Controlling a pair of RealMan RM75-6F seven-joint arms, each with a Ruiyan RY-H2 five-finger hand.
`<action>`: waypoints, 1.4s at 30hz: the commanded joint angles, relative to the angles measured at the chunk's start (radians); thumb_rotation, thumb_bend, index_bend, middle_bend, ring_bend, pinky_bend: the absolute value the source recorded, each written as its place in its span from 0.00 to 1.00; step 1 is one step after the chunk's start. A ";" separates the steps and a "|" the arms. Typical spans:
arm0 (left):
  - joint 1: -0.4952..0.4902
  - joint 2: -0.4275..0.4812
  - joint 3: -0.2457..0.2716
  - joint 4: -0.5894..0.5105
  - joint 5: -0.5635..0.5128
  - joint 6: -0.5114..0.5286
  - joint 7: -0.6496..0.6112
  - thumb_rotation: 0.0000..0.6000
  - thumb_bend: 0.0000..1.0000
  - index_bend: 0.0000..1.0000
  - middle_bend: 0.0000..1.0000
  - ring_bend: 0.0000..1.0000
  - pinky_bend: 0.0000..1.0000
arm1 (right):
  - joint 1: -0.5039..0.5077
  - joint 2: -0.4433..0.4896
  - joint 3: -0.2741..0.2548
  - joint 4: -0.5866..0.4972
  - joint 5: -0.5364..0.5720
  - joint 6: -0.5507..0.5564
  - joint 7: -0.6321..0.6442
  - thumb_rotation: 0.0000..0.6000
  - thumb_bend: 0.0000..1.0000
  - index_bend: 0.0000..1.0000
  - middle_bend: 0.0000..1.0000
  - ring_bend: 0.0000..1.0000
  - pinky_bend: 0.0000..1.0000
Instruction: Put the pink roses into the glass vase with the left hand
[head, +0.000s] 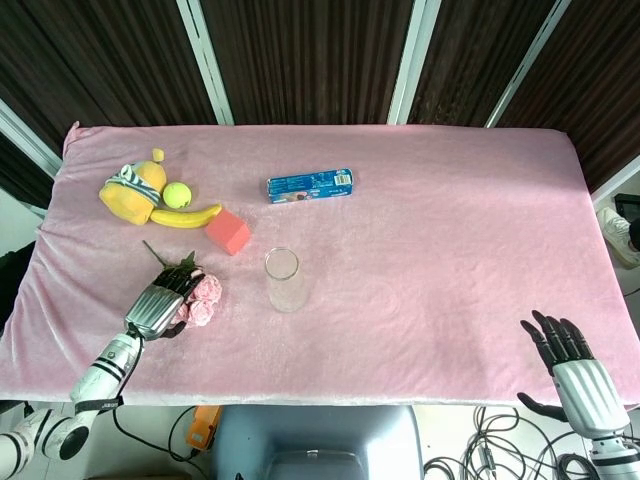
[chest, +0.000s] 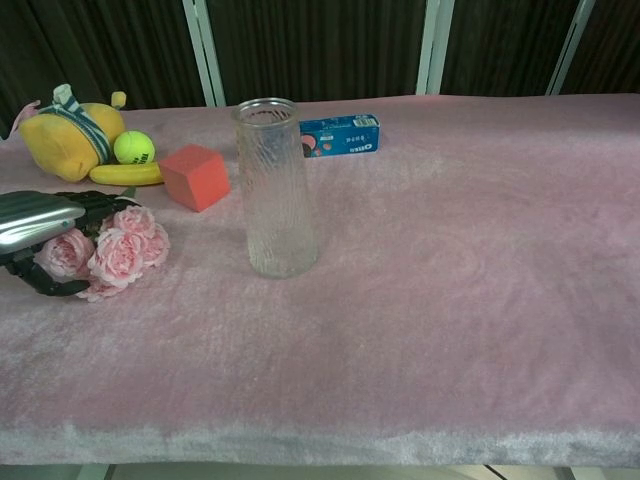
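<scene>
Now the pink roses (chest: 112, 250) are a small bunch of soft round blooms with green leaves, lying on the pink tabletop (head: 440, 250). The left hand (head: 158, 306) lies right on top of the bunch, its fingers (head: 178, 287) still open over the stems and its thumb tucked under the blooms, but it does not hold the roses yet. The blooms stick out on the side of the hand nearest the glass vase (chest: 274, 188), which stands upright a little way off. The head view shows the right hand (head: 575, 360) far across at the tabletop's near edge, fingers spread and holding nothing. The chest view does not show that hand, but it shows the rose petals much closer.
</scene>
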 joint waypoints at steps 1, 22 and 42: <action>-0.001 -0.037 -0.007 0.046 0.016 0.029 -0.014 1.00 0.31 0.28 0.29 0.24 0.25 | -0.001 0.001 0.000 0.000 0.001 0.000 0.000 1.00 0.21 0.00 0.00 0.00 0.00; 0.064 -0.044 -0.042 0.111 0.211 0.464 -0.306 1.00 0.44 0.84 0.76 0.60 0.42 | 0.003 0.023 -0.016 0.000 -0.018 -0.007 0.027 1.00 0.21 0.00 0.00 0.00 0.00; 0.226 0.805 -0.426 -1.074 -0.180 0.498 -1.183 1.00 0.48 0.84 0.77 0.63 0.47 | 0.011 0.006 -0.015 -0.011 -0.012 -0.034 -0.011 1.00 0.21 0.00 0.00 0.00 0.00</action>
